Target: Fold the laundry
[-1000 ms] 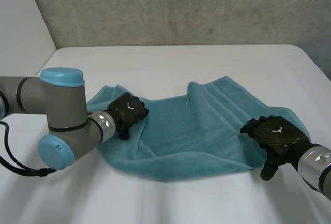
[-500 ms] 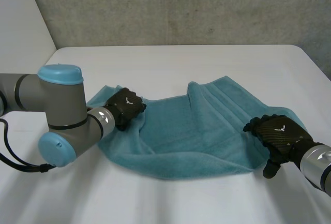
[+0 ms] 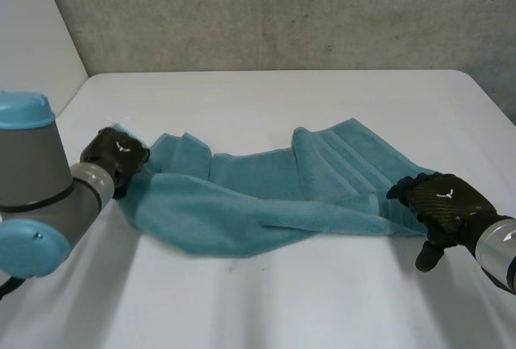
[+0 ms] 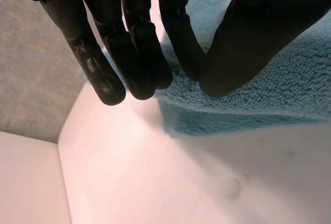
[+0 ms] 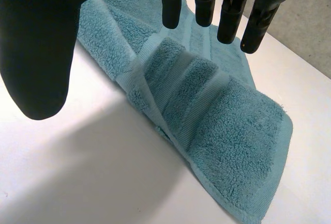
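Your left hand [image 3: 117,154] pinches the teal towel [image 3: 266,196] at its left end, and the left wrist view shows what the head view hides: only a thin lip of edge sits between thumb and fingertips [image 4: 183,61], so a hard pull may slip it free. The towel lies rumpled across the middle of the table [image 3: 266,301], and your right hand [image 3: 442,202] hangs released over its right end, fingers straight in its wrist view, so that end may drag and bunch.

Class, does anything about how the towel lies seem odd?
Yes. The towel lies rumpled, not flat: ridges bunch across its middle between the left hand pinching one end and the open right hand.
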Robot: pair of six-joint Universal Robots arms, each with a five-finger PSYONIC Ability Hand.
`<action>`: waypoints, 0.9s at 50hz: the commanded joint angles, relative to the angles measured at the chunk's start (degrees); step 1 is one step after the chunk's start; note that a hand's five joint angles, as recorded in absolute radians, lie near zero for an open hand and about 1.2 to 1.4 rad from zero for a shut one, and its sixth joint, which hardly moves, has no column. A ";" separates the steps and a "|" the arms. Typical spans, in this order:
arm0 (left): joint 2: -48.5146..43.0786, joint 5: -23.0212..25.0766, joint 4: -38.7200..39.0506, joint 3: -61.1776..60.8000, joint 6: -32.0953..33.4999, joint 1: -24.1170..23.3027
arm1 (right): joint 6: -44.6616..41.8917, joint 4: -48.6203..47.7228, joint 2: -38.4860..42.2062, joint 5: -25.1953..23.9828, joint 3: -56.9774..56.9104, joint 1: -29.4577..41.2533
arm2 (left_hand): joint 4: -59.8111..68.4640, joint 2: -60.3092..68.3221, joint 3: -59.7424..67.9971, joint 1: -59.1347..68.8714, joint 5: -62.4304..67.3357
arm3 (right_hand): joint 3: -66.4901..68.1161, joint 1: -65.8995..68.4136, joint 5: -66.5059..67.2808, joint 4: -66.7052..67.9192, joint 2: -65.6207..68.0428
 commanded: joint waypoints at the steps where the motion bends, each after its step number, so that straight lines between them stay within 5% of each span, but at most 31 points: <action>1: 2.66 -0.63 0.04 -6.03 -0.80 -2.32 | 0.00 -0.20 0.10 -0.08 0.19 0.02 | 11.76 11.46 11.79 13.63 15.73 | 1.82 2.15 0.49 0.94 1.45; 3: 3.63 -0.98 0.04 -6.64 -0.80 -2.85 | 0.00 -0.29 0.10 -0.08 0.19 0.02 | 11.76 11.46 11.79 13.63 15.73 | 1.82 2.15 0.49 0.94 1.45; 5: 5.20 -2.12 0.21 -7.43 -0.89 -3.55 | 0.00 -0.47 0.10 -0.08 0.19 -0.06 | -19.81 -20.11 -19.79 -17.94 -15.85 | 1.82 2.15 0.49 0.94 1.45; 8: 6.17 -2.48 1.00 -6.82 -0.89 -4.16 | -0.08 -0.47 0.10 0.01 0.19 0.02 | -37.96 -38.27 -37.94 -36.10 -34.00 | 1.82 2.15 0.49 0.94 1.45; 22: 2.48 -0.37 7.33 1.45 -0.62 -3.73 | -0.08 -0.64 0.10 0.01 0.63 -0.06 | -40.70 -41.00 -40.67 -38.83 -36.73 | 1.65 1.98 0.32 0.78 1.28; 28: -1.65 7.72 5.84 5.40 -0.45 -2.85 | -0.26 -0.64 0.19 0.01 0.63 -0.06 | -40.02 -40.33 -40.00 -38.16 -36.06 | 1.65 1.98 0.32 0.78 1.28; 35: -8.66 20.27 -6.87 13.73 -0.10 -0.30 | -0.26 -0.73 0.36 0.01 0.72 -0.06 | -39.01 -39.32 -38.99 -37.15 -35.05 | 1.65 1.98 0.32 0.78 1.28; 45: -13.24 22.48 -14.82 18.06 -0.09 1.46 | -0.61 -0.82 0.45 -0.08 0.80 -0.06 | -39.02 -39.32 -38.99 -37.15 -35.05 | 1.65 1.98 0.32 0.78 1.28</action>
